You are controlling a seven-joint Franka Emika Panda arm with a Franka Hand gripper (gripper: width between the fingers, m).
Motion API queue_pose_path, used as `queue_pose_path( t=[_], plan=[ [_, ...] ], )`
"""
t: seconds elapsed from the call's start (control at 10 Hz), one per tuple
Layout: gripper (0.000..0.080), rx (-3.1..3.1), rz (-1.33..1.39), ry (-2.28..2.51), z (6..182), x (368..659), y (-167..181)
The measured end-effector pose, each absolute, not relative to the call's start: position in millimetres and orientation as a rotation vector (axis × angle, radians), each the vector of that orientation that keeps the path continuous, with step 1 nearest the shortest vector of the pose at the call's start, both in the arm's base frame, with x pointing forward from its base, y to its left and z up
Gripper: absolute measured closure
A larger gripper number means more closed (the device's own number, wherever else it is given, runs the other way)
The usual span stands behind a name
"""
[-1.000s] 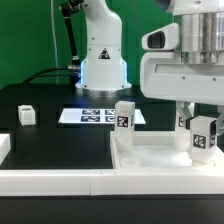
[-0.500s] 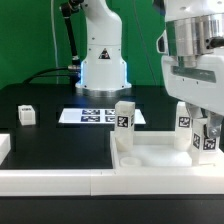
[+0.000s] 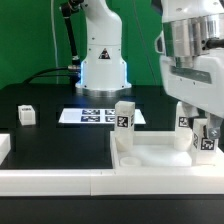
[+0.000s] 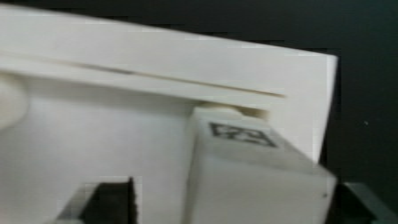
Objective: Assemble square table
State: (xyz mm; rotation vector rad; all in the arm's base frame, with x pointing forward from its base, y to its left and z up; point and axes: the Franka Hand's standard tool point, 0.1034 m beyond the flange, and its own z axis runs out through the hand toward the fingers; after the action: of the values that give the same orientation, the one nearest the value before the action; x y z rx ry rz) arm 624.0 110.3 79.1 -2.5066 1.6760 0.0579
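In the exterior view the end effector hangs low at the exterior view's right, over the right end of the square table top; this top is a white rimmed tray lying on the black worktop, near and to the right. A tagged leg sits directly under the fingers, partly hidden by a finger; I cannot tell whether the fingers are clamped on it or merely stand around it. A second leg stands just beside it, toward the exterior view's left; a third leg stands upright at the tray's far left corner. A loose leg lies well apart on the worktop at the exterior view's left. The marker board lies flat beyond the tray, in front of the robot base; a white border rail runs along the near edge.

In the wrist view the tray's white surface fills most of the picture, its raised rim showing as a ridge; the tagged leg lies close to the camera with its tag visible. One dark finger shows, with a pale strip between it and the leg; the other finger shows at the bottom right beside the leg, and the jaws stand about half open.
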Motion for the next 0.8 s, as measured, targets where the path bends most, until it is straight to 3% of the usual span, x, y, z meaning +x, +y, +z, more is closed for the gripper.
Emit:
queue_pose_path(
  t=[0.1,0.2,0.5,0.8],
  plan=[
    [0.0199,-2.599,0.013,1.544,78.9,624.6,116.4],
    [0.0161,-2.615,-0.007,1.511,76.8,623.0,121.7],
    [0.0152,-2.801,-0.03,1.159,77.2,623.7,118.6],
    [0.015,-3.073,-0.085,0.468,78.8,632.6,121.9]
  ],
)
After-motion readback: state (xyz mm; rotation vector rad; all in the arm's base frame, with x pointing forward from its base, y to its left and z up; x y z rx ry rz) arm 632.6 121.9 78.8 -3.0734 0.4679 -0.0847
